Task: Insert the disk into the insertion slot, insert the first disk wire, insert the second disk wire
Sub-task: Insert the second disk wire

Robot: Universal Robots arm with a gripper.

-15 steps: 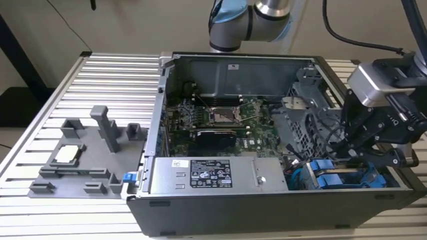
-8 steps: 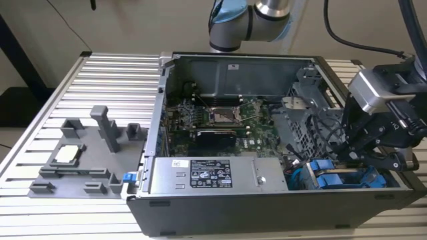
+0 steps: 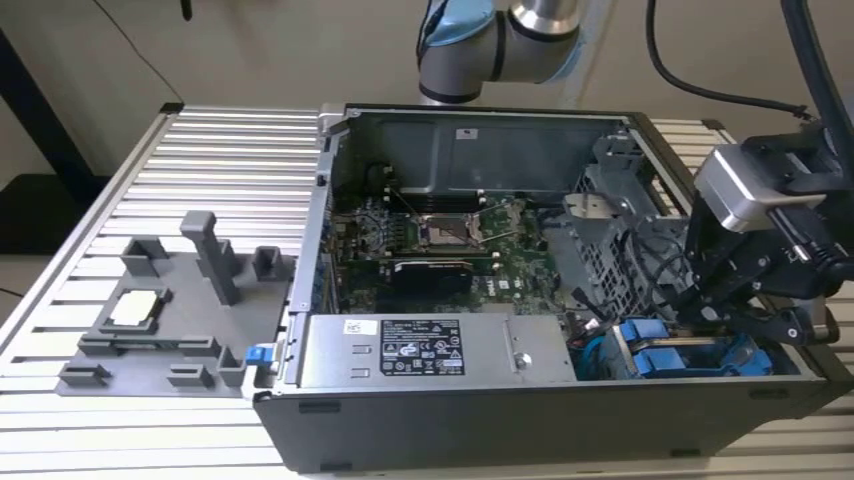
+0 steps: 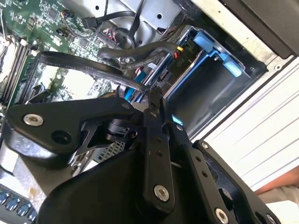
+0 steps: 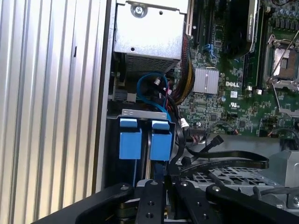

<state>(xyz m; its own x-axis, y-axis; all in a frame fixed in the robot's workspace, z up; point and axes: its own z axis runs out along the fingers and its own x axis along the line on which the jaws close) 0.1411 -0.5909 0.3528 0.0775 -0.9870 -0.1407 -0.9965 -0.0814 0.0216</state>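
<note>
Silver-grey arm (image 3: 514, 40) with pale blue joint caps, black cables trailing; black claw (image 4: 156, 100) of slim linkage bars, silver screw heads; grey-and-black wrist housing (image 3: 747, 190)

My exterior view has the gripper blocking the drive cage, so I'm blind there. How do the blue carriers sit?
Observer: In the first wrist view, two blue handle tabs stand side by side in the cage, level with each other.
Operator: Where's the gripper relative to the wires?
Observer: In the second wrist view, a flat black wire runs right up to the tip of the gripper.
Operator: Anything beyond the tabs?
Observer: A thin blue wire loops just past them, beside a yellow-and-black wire bundle.
</note>
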